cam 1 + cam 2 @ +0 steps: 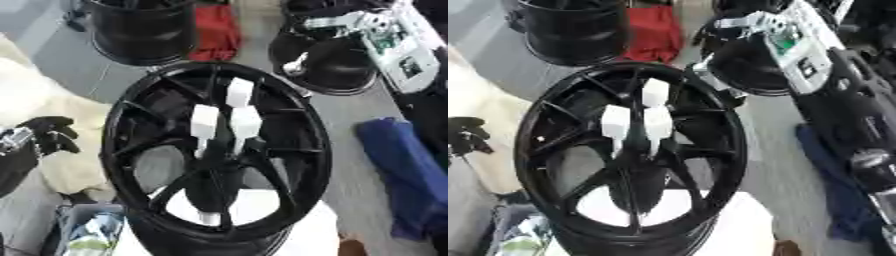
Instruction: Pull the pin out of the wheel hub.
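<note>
A black spoked wheel hub [302, 145] stands tilted in the middle, resting on a white surface [306, 235]. Three white pins stick out of its centre: one higher [239, 92], two side by side below it [205, 122] [245, 121]. My left hand [48, 132] hangs at the left edge, apart from the rim, its fingers loosely bent and holding nothing. My right arm [802, 50], with white covers and a green board, reaches in from the right. Its hand [710, 72] shows near the hub's upper right rim, blurred, away from the pins.
Two more black wheels stand behind, one at the top left [144, 30] and one at the top right [328, 62]. A red cloth [217, 30] lies between them. A blue cloth [411, 165] lies right, a cream cloth [35, 95] left, a bin [87, 230] lower left.
</note>
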